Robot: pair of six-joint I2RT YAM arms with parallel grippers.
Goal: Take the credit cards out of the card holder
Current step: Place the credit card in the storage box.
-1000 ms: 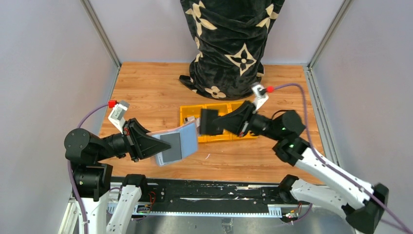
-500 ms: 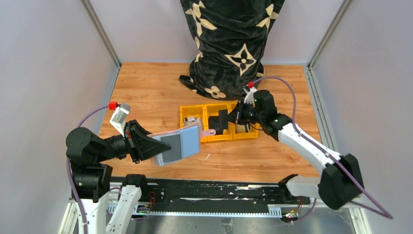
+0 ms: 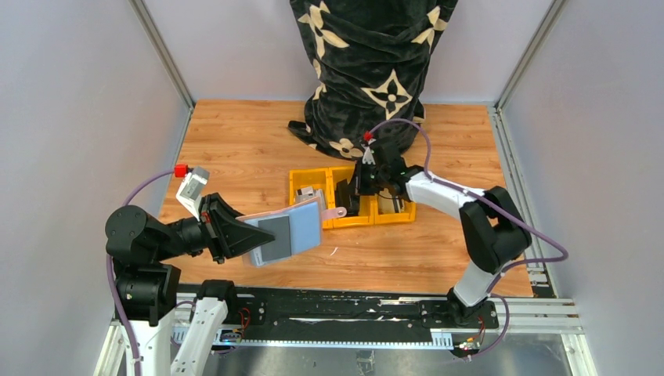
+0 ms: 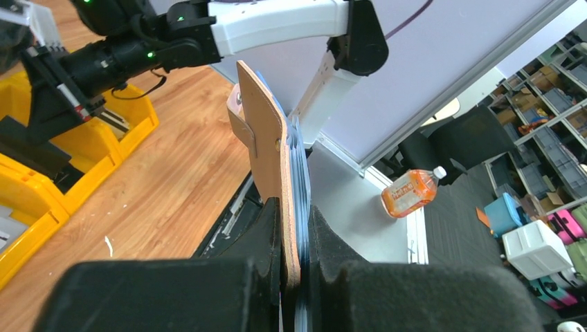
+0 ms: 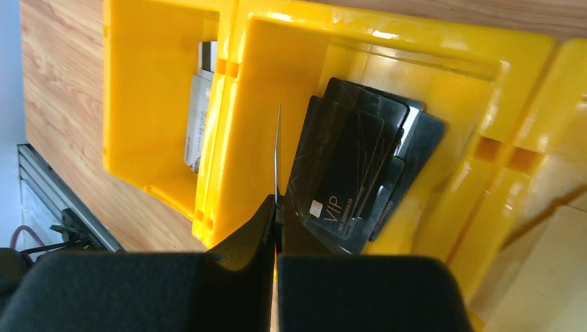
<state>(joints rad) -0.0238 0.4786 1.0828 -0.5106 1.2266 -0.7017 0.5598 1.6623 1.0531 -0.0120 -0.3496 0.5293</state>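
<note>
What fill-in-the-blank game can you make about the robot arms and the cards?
1. The brown card holder is held by the ____ gripper.
2. The black cards lie in the ____ compartment of the tray.
3. The right gripper pinches one thin card over the ____ tray.
Missing words: left, middle, yellow.

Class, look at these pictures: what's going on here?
The left tool is clamped on the brown card holder, held on edge above the table with blue-grey cards in it. The right tool pinches one thin card, seen edge-on, over the middle compartment of the yellow tray, where black cards already lie stacked.
</note>
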